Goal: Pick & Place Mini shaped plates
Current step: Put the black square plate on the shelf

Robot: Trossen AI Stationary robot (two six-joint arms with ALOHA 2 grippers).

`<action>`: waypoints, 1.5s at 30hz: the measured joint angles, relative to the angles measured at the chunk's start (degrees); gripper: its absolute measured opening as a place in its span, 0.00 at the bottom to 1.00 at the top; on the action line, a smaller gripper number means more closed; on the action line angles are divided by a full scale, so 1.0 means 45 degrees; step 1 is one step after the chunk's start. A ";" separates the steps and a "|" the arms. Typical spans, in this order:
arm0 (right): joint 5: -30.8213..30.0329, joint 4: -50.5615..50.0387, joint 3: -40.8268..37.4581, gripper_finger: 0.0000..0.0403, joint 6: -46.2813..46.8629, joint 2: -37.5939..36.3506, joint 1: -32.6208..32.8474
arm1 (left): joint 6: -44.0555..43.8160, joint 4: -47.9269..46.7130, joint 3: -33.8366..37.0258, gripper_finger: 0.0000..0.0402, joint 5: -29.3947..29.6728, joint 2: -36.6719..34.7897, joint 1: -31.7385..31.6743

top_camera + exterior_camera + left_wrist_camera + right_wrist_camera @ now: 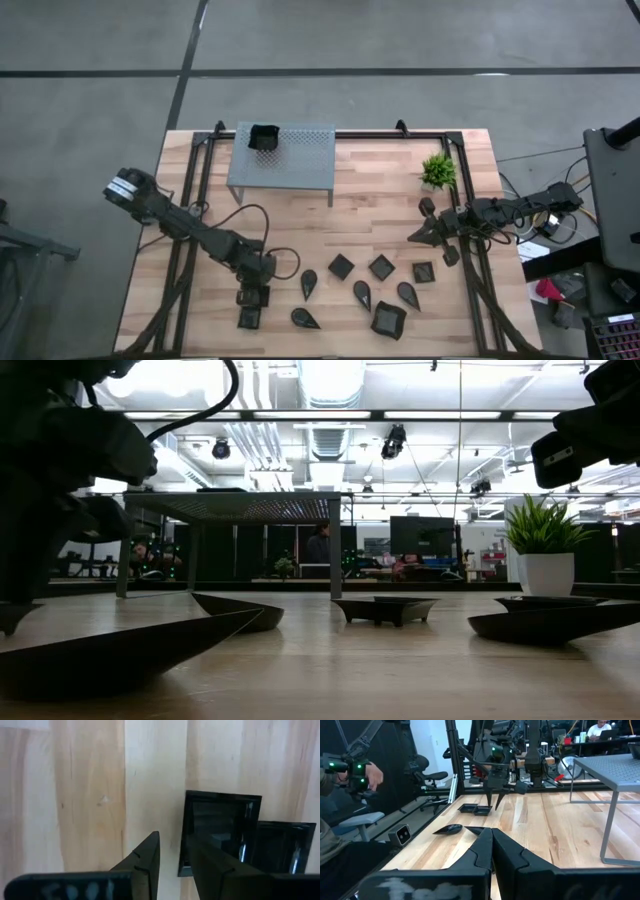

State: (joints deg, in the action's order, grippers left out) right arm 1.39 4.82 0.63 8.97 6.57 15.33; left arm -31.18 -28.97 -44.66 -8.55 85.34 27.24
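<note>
The left hand point(254, 293) hangs low over the bench point(200, 180) at about 7 o'clock, its fingers parted a little, empty, tips pointing down just beside a pair of small square plates point(249, 309) that touch each other. In the left wrist view one finger already sits over the near plate's rim point(220, 800); a good pick would straddle that rim, one finger inside and one outside, and lift straight up so the touching neighbour point(280, 845) is not dragged. One plate point(263, 138) already lies on the grey perforated stand point(300, 150) at 11 o'clock. The other plates point(362, 282) are scattered from 6 to 5 o'clock, well apart from the pair. The right hand point(428, 232) waits at 3 o'clock with fingers shut on nothing, near the small green plant point(438, 170)
</note>
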 joint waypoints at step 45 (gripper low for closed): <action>0.0000 0.0000 0.0003 0.02 0.0000 0.0000 0.0000 | -0.1185 0.1633 0.0682 0.01 -0.0515 0.0012 -0.0005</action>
State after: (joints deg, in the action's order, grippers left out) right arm 1.39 4.82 0.64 8.97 6.57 15.33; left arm -36.51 -21.62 -41.59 -10.86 85.39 27.22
